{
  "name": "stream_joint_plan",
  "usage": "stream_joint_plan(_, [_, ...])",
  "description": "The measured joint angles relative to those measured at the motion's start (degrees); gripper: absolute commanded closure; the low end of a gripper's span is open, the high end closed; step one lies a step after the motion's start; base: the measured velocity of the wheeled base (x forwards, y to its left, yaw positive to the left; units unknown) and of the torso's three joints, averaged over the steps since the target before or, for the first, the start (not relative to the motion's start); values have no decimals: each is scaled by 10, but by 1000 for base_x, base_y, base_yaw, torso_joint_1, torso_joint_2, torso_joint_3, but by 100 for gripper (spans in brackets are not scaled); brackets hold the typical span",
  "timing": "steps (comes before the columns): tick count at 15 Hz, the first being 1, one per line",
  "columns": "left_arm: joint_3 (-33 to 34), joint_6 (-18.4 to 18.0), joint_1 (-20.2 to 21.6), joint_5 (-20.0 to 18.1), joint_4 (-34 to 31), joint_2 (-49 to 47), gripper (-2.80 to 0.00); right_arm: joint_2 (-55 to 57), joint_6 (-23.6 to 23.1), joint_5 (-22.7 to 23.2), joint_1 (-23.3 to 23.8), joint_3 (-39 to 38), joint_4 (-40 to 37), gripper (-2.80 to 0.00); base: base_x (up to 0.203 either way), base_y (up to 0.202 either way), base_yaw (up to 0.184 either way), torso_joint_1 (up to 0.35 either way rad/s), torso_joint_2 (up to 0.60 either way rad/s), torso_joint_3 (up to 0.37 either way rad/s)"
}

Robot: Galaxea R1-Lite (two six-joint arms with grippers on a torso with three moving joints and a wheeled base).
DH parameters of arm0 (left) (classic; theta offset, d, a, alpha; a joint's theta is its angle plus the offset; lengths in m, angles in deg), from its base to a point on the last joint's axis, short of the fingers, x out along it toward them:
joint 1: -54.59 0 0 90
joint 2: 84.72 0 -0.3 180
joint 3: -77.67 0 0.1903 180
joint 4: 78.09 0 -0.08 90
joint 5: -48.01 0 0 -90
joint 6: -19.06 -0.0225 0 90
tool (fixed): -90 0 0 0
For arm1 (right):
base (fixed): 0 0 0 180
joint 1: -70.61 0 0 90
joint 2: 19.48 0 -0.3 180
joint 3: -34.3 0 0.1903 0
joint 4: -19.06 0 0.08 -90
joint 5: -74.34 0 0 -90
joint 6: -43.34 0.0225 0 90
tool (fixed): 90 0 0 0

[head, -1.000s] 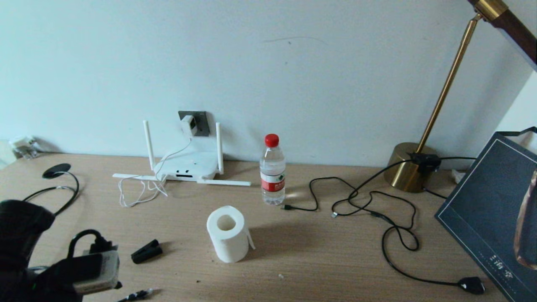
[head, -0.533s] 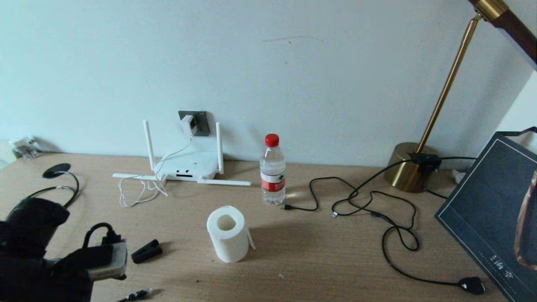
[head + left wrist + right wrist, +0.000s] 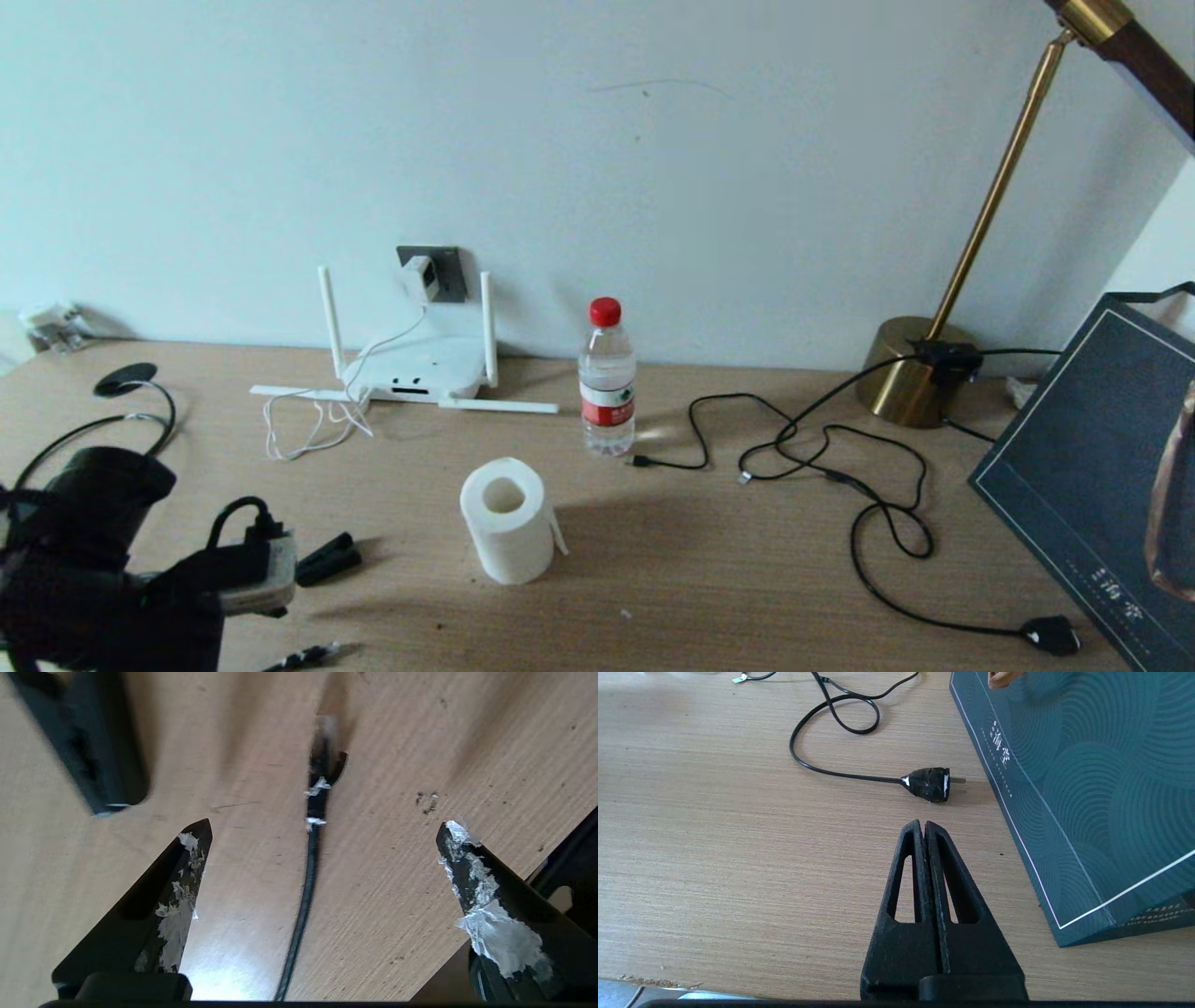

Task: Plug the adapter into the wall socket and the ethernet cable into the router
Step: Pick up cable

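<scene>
The white adapter sits on the dark grey wall socket, and its thin white cord drops to the router on the desk below. The black ethernet cable lies on the wood, its clear-tipped plug pointing away; its end also shows near the desk's front edge. My left gripper hovers open astride the cable, one finger on each side, not touching it. My right gripper is shut on nothing, low over the desk at the right, out of the head view.
A black clip lies just beyond my left wrist. A paper roll and a water bottle stand mid-desk. Thin black cables and a black power plug trail right, near a brass lamp base and a dark teal bag.
My left arm has moved forward and to the right, closer to the black clip. Everything else stays where it was.
</scene>
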Motion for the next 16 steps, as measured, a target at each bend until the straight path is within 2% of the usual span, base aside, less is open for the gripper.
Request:
stream_joint_plan(5, [3, 0, 1, 1, 1, -13, -280, 0, 0, 0, 0, 0, 0, 0, 0, 0, 0, 0, 0, 0])
stream_joint_plan(6, [3, -1, 1, 1, 2, -16, 0, 0, 0, 0, 0, 0, 0, 0, 0, 0, 0, 0, 0, 0])
stream_joint_plan(12, [8, -2, 2, 1, 3, -23, 0, 0, 0, 0, 0, 0, 0, 0, 0, 0, 0, 0, 0, 0])
stream_joint_plan(16, [32, -19, 4, 0, 13, -18, 0, 0, 0, 0, 0, 0, 0, 0, 0, 0, 0, 0, 0, 0])
